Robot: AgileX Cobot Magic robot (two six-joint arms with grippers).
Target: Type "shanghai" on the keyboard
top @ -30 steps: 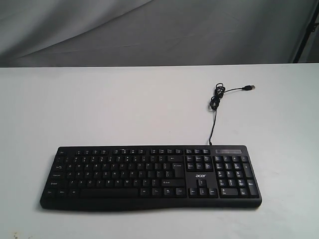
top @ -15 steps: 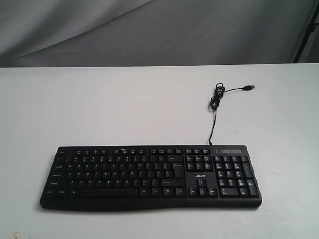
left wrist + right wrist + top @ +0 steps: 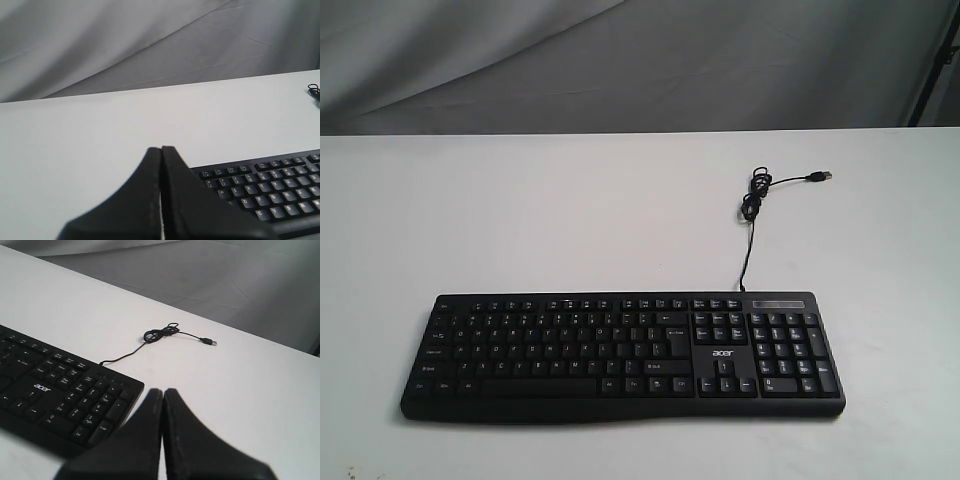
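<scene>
Flanking the keyboard (image 3: 620, 355), left tool (image 3: 161, 149), right tool (image 3: 163, 390), closed

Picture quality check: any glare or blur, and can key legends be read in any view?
Exterior view: soft even light, no glare, but the keyboard legends are too small to read. Left wrist view: the left tool is close and blurred, keys soft. Right wrist view: sharpest; the acer logo reads, the right tool is out of focus.
</scene>
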